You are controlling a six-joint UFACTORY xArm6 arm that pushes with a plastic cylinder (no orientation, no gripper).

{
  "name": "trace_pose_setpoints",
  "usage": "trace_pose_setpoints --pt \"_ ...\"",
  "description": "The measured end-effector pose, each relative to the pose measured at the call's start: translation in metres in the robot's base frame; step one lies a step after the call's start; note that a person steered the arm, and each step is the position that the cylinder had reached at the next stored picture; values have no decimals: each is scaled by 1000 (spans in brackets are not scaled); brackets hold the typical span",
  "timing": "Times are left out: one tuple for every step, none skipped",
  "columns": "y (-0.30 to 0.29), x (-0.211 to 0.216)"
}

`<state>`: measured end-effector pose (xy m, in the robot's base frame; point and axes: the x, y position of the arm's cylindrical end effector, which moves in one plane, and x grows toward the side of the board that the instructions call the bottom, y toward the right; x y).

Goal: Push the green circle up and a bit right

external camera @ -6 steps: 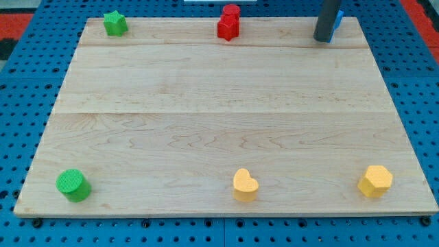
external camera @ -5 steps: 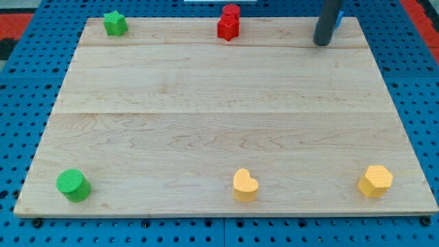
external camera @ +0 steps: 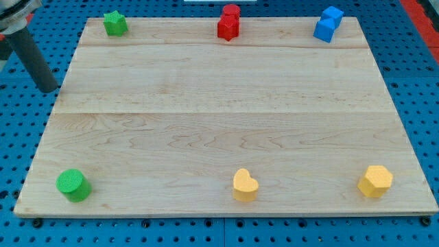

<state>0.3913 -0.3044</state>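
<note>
The green circle [external camera: 73, 185] is a short green cylinder near the bottom left corner of the wooden board [external camera: 226, 116]. My tip [external camera: 49, 89] is the lower end of a dark rod that leans in from the view's top left. It sits just off the board's left edge, well above the green circle and slightly to its left, not touching any block.
A green star [external camera: 115, 23] sits at the top left, a red block [external camera: 229, 22] at the top middle, a blue block [external camera: 328, 24] at the top right. A yellow heart [external camera: 245, 184] and a yellow hexagon [external camera: 375, 180] sit along the bottom. Blue pegboard surrounds the board.
The rod has moved from the top right, by the blue block, across to the board's left edge. The blue block now shows fully. No block has moved.
</note>
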Motion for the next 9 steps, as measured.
trace_pose_setpoints --pt "-1 4" --pt "-1 32" --pt "0 68" --pt "0 143" --pt "0 203" --pt "8 225" --pt "54 218" --pt "98 186" --pt "107 158"
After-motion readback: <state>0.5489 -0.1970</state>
